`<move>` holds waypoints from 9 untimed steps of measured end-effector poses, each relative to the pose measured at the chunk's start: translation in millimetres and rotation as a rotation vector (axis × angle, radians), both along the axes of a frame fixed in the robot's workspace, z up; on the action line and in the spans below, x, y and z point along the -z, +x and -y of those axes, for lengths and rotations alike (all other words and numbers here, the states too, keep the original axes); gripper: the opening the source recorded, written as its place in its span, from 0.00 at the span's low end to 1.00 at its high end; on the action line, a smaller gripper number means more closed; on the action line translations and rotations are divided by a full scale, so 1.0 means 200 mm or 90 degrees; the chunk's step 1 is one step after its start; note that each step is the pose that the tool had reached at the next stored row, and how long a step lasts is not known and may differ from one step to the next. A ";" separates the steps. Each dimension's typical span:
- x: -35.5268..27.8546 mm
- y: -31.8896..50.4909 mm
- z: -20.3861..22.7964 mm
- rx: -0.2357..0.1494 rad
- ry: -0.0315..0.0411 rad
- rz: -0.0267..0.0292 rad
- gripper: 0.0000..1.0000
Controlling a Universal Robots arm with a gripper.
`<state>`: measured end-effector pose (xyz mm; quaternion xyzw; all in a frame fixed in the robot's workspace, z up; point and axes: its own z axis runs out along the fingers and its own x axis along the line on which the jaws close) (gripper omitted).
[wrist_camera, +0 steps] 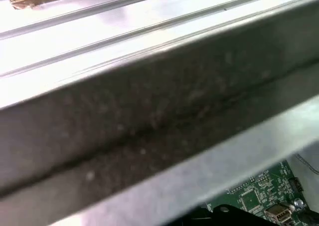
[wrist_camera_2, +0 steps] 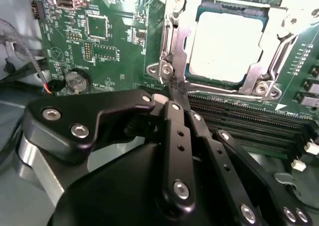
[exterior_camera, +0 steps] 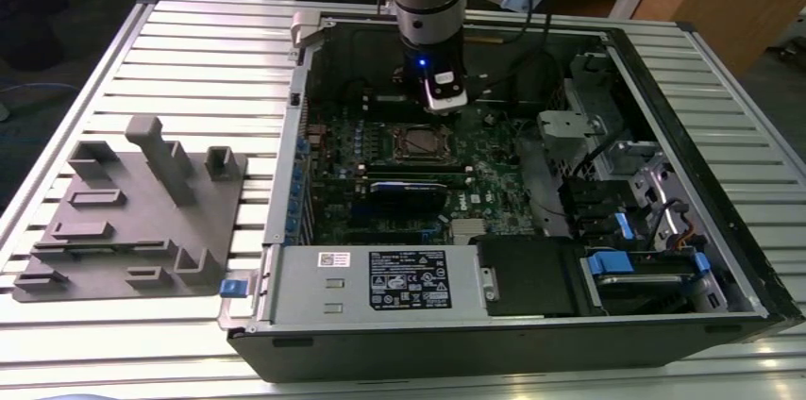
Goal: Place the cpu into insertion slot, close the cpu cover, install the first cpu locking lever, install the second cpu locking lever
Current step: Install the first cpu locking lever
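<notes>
In the middle of the exterior view we see an open computer case (exterior_camera: 705,258) lying on its side on a slatted metal table (exterior_camera: 189,51). Inside it sit a green circuit board (exterior_camera: 377,183), a grey power supply (exterior_camera: 377,279) along the lower edge, and drive bays with blue tabs (exterior_camera: 629,230) toward the lower right. A grey holder tray (exterior_camera: 132,216) rests on the table at the left of that view, close beside the case.

Near the upper centre of the board lies the insertion slot (exterior_camera: 417,141), and the arm's gripper (exterior_camera: 441,98) hangs just above and to the right of it. In the second wrist view the cpu (wrist_camera_2: 227,46) lies flat in the slot at the upper right, its pale metal top facing up and its edges square with the socket. The cpu cover (wrist_camera_2: 180,34) lies down around it as a silvery frame. A thin locking lever (wrist_camera_2: 169,39) runs along the frame's left side, its long axis going up and down in the picture. The black fingers (wrist_camera_2: 175,121) are drawn together, their tips meeting at the lever's lower end near the frame's lower left corner; we cannot tell whether they pinch it.

In the first wrist view a grey metal case wall (wrist_camera: 149,116) crosses the frame diagonally.
</notes>
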<state>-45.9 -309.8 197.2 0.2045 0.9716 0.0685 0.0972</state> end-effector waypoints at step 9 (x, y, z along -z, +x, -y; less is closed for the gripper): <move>-0.079 0.000 0.000 0.000 0.0000 0.0000 0.11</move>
